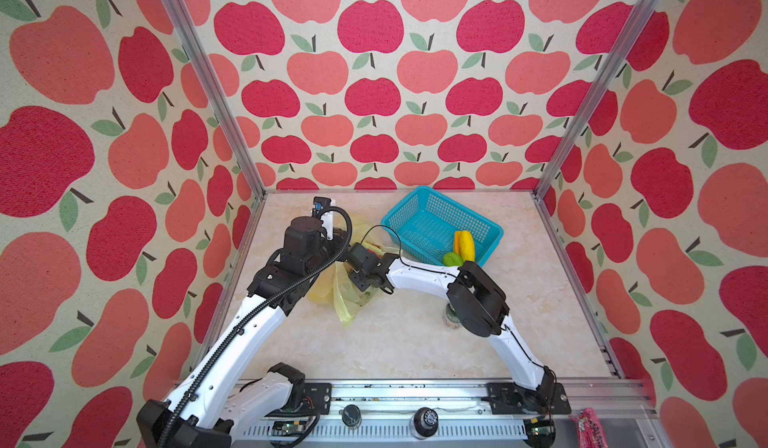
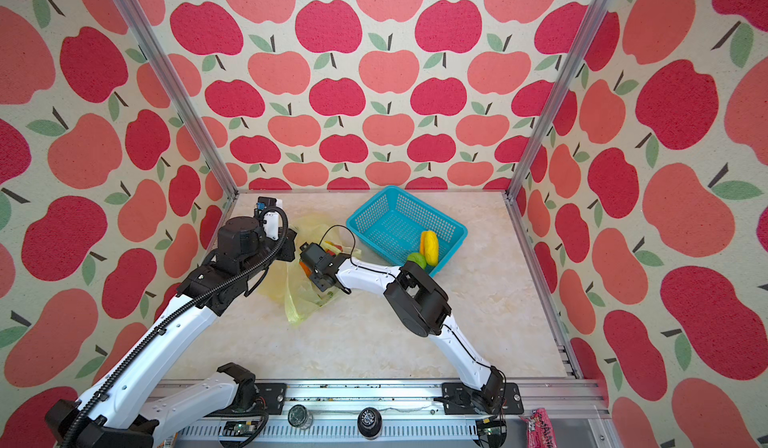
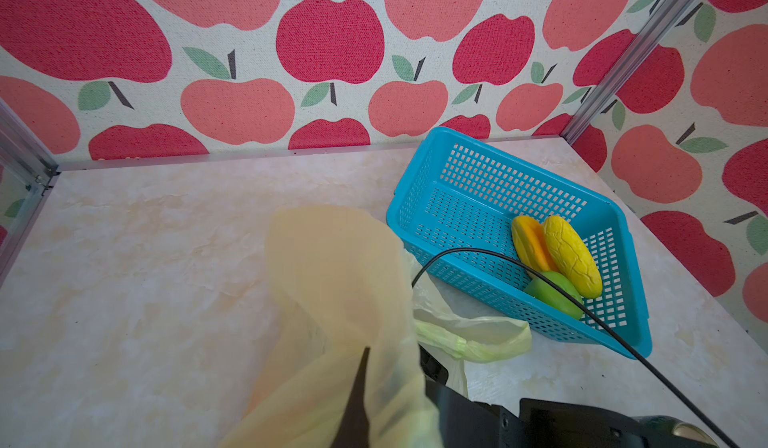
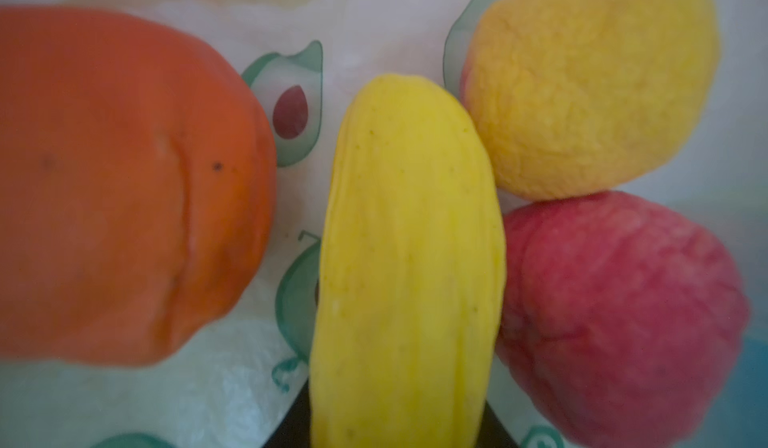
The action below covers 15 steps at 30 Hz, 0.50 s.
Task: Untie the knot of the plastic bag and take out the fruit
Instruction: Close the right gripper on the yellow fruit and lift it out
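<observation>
Apple-print walls, marble tabletop [image 1: 415, 342]. On it, between arms, near teal basket [image 1: 409, 209]: plastic bag [image 1: 347, 300]. Left gripper [image 3: 365, 377] pinched shut on bag film, holding mouth up. Right gripper [image 4: 399, 437] inside bag, jaws either side of long yellow fruit [image 4: 407, 238]; clamped or not, cannot tell. Squeeze gently, pull out straight, avoid snagging film.
</observation>
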{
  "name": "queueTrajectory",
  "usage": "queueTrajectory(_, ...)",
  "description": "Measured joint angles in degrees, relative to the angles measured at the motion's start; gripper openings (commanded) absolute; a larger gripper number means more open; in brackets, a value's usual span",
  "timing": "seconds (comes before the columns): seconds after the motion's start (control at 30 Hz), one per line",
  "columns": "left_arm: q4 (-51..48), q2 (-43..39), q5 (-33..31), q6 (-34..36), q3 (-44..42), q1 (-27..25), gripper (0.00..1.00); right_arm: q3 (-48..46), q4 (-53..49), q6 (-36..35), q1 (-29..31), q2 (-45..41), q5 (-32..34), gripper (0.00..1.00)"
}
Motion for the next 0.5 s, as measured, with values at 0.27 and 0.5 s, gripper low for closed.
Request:
queueTrajectory(0.27, 0.0, 0.0, -0.5, 0.2, 0.0, 0.0, 0.00, -21.1, 11.2, -5.7, 4.4, -24.6, 3.3, 0.26)
queueTrajectory(0.5, 0.0, 0.3, -0.7, 0.4, 0.0, 0.0, 0.00, -30.3, 21.8, -11.7, 6.6, -35.6, 5.5, 0.23)
